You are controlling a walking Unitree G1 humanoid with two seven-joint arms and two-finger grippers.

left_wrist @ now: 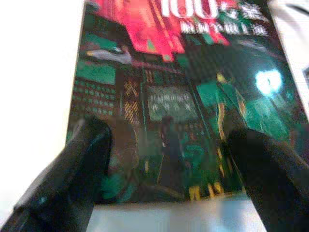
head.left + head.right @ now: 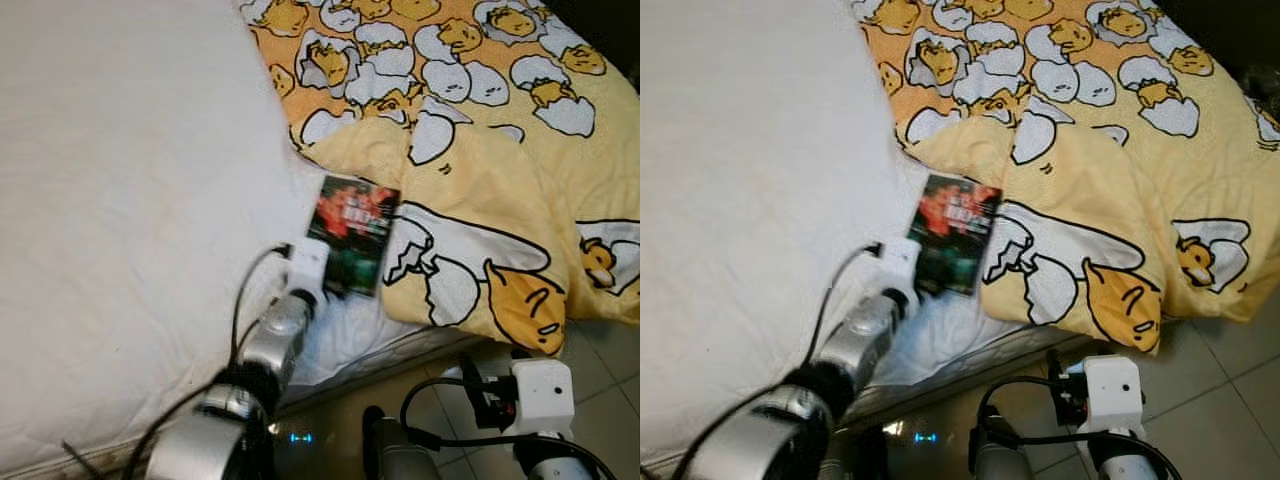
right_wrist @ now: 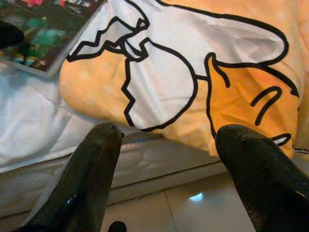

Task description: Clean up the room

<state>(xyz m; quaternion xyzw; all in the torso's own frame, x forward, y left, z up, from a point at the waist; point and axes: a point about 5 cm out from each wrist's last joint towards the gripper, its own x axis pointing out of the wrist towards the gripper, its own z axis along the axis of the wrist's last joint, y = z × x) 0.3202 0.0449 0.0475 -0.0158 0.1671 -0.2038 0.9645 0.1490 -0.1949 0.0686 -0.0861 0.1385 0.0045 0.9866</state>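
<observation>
A dark book (image 2: 350,235) with a red and green cover lies on the white mattress (image 2: 120,200), at the edge of the yellow egg-print quilt (image 2: 480,180). My left gripper (image 1: 169,164) reaches over the near end of the book (image 1: 164,96), open, with both fingertips over the cover. My right gripper (image 3: 169,159) hangs open below the bed's edge, pointing at the quilt's overhang (image 3: 193,77).
The quilt covers the right part of the bed and drapes over its side. Tiled floor (image 2: 600,350) shows at the lower right. The mattress side (image 3: 145,169) runs in front of the right gripper.
</observation>
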